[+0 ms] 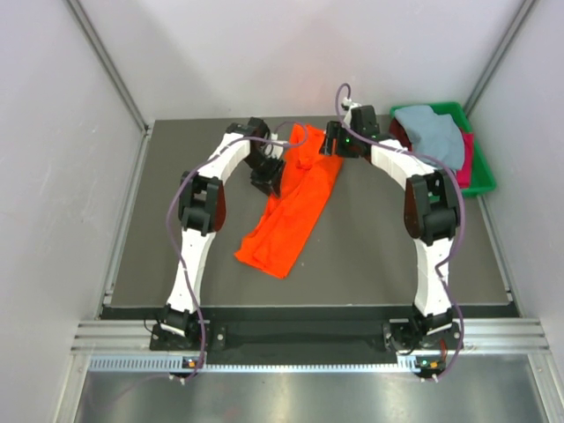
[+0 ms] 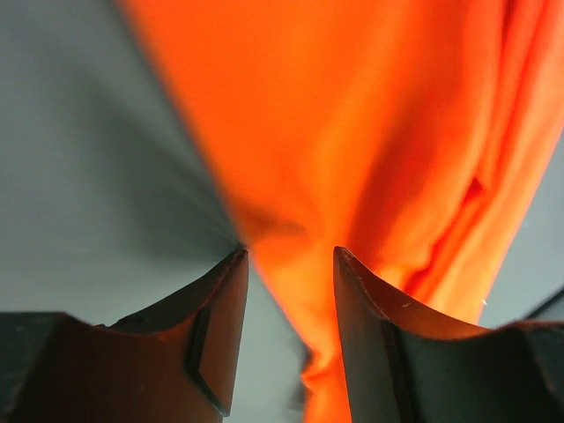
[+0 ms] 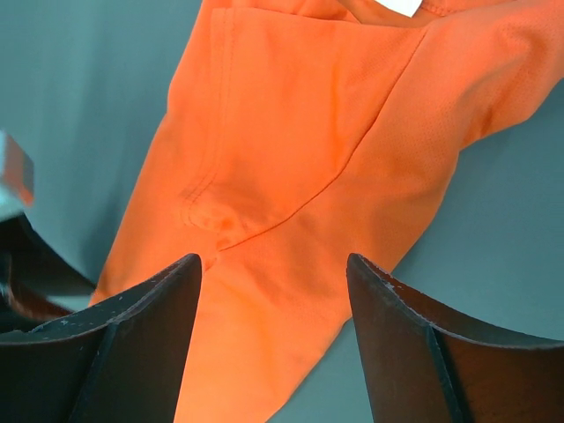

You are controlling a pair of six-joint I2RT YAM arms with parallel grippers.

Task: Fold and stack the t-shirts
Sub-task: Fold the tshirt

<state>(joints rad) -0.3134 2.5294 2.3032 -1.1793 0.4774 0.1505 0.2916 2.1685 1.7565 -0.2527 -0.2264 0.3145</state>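
Left gripper [image 2: 289,256] and right gripper [image 3: 273,261] both hover with jaws apart over the orange shirt [image 1: 291,210], folded lengthwise into a long strip on the table [image 1: 167,264], while the grey shirt [image 1: 434,132] and red shirt [image 1: 466,152] wait in the tray [image 1: 482,183]: folding looks partly done.

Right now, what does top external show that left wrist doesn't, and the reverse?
Only top external: the left arm and right arm, the whole orange t-shirt lying as a long diagonal strip on the table, and the green tray at the far right, holding the grey-blue t-shirt over a crimson one.
Only left wrist: the left pincer close up, fingers apart, with the shirt's edge showing in the gap.
Both: the orange cloth and the grey table.
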